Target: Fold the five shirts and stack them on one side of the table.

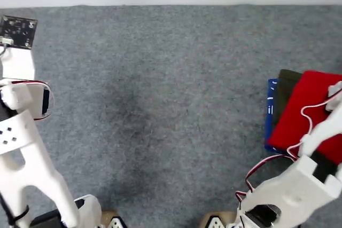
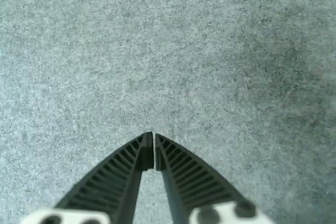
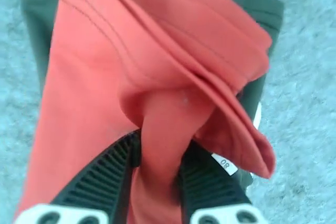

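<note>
Right gripper (image 3: 160,148) pinching red shirt (image 3: 94,77), dark shirt (image 1: 284,84) beneath, grey table (image 1: 160,105)

Grey table (image 1: 160,78) with shirt stack (image 1: 302,105)

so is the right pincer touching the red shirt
Touching. The right wrist view shows the right pincer clamped on a fold of the red shirt.

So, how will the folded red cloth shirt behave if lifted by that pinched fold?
Probably floppy: the folded red cloth shirt bunches where the right gripper pinches it. Its loose layers may sag open when lifted, perhaps dragging the dark folded shirt beneath.
</note>
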Controlling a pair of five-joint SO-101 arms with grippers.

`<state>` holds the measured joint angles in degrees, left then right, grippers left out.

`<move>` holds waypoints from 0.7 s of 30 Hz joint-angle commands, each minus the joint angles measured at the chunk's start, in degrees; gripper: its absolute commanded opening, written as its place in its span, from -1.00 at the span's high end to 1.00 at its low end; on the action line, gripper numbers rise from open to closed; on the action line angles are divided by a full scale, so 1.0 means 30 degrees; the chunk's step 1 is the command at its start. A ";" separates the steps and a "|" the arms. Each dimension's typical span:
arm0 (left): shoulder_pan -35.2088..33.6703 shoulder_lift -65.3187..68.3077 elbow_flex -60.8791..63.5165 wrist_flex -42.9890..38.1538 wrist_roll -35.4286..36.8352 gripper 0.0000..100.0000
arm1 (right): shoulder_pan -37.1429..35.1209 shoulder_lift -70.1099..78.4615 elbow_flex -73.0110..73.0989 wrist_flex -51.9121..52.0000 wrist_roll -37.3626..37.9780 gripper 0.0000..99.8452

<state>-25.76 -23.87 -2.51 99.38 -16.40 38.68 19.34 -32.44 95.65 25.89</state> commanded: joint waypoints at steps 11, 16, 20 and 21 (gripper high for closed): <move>0.0000 -0.0469 -0.0132 0.0059 -0.0234 0.97 | 0.0249 -0.0161 -0.0176 -0.0923 0.3136 0.98; -0.0059 -0.0469 -0.0132 0.0059 -0.0234 0.97 | 0.0249 -0.0190 -0.0176 -0.1128 0.3399 0.82; -0.0059 -0.0498 -0.0132 0.0117 -0.0234 0.97 | 0.0425 -0.0952 -0.0205 -0.0864 0.3311 0.46; -0.0059 -0.0498 -0.0132 0.0117 -0.0234 0.97 | 0.0454 -0.1304 -0.0205 -0.0952 0.3311 0.43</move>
<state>-25.76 -23.87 -2.51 99.38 -16.66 38.95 19.34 -32.44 92.92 35.56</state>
